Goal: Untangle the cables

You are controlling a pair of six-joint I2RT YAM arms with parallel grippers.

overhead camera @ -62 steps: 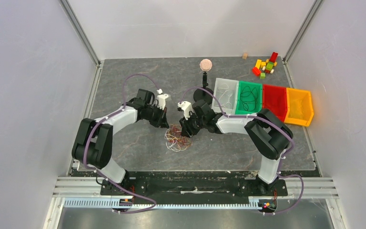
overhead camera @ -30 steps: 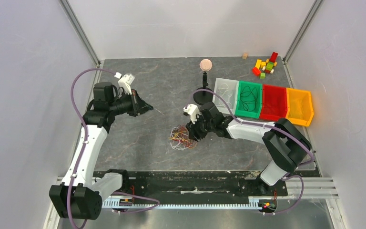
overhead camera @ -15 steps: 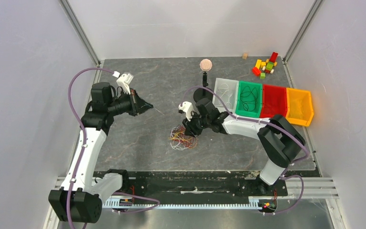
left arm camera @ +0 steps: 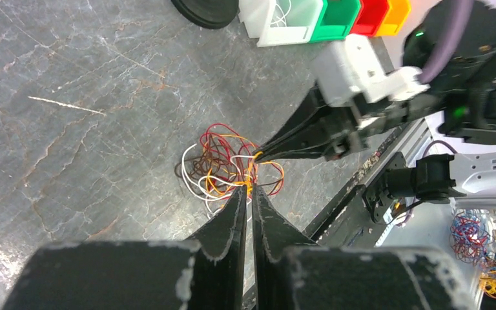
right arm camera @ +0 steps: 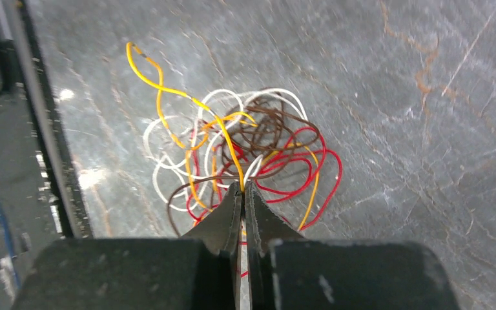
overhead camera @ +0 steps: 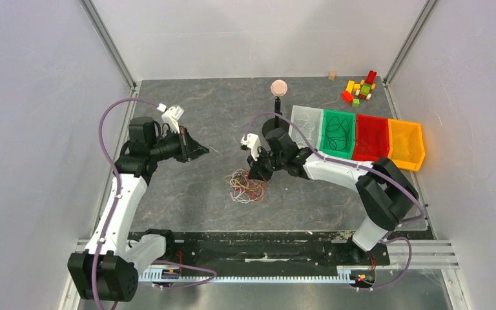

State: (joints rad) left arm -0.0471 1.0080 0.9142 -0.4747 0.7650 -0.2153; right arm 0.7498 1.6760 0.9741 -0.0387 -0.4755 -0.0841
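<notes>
Top view. Grey stone-pattern table (overhead camera: 187, 110) fills the middle of the frame.

Right arm reaches in from lower right toward centre. The right gripper (overhead camera: 253, 173) has its tip at the upper edge of the cables (overhead camera: 247, 186). In the right wrist view its fingers are pressed together, pinching a yellow strand (right arm camera: 168, 87) that runs up and left from the tip.

Left arm stands at centre left. The left gripper (overhead camera: 203, 151) points right and is well apart from the tangle. In the left wrist view its fingers are together but for a thin slit.

Row of four bins (overhead camera: 373, 137), upper right: clear, green, red, yellow.

The cables lie on the table just below centre, a loose knot of red, yellow, white and brown loops.

Small coloured blocks (overhead camera: 360, 87) lie at far upper right.
</notes>
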